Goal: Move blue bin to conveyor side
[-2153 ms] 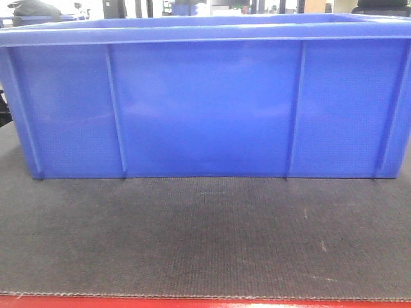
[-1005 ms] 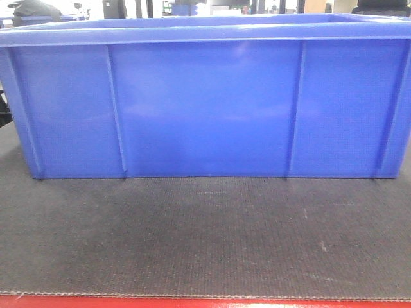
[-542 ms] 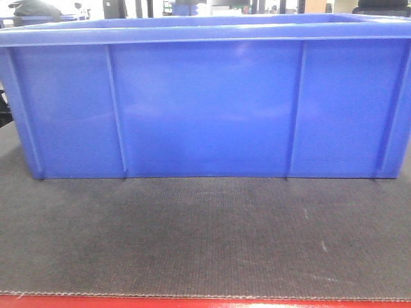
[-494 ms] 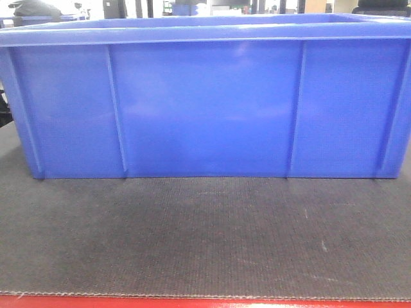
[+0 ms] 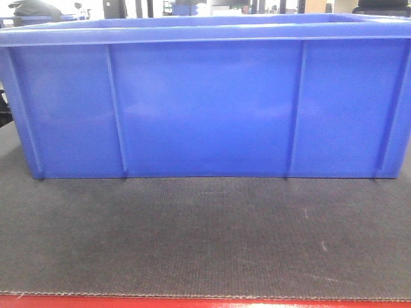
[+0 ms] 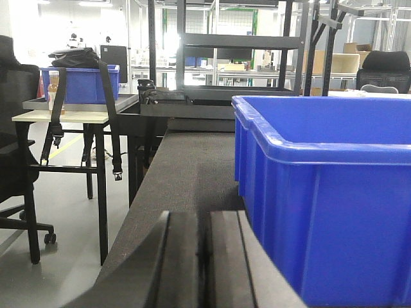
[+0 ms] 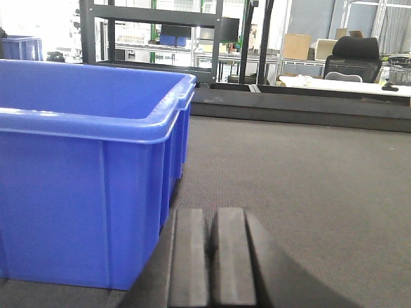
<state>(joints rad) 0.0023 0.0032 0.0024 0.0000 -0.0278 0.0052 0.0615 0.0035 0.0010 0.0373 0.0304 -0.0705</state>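
Observation:
The blue bin [image 5: 205,102] stands upright on the dark woven conveyor [image 5: 205,237], and its ribbed long wall fills the front view. My left gripper [image 6: 203,218] is shut with nothing in it, low over the belt just beside the blue bin's [image 6: 334,192] left end wall. On the other side, my right gripper [image 7: 212,215] is shut and empty too, close to the blue bin's [image 7: 83,167] right end wall. Neither gripper shows in the front view. Open belt of the conveyor [image 7: 302,179] stretches away past the right gripper.
A red strip [image 5: 205,302] edges the belt at the near side. Left of the conveyor [image 6: 186,160] stands a table [image 6: 64,115] with a smaller blue crate [image 6: 80,83] and a bag. Black shelving [image 6: 237,45] rises behind the belt's far end.

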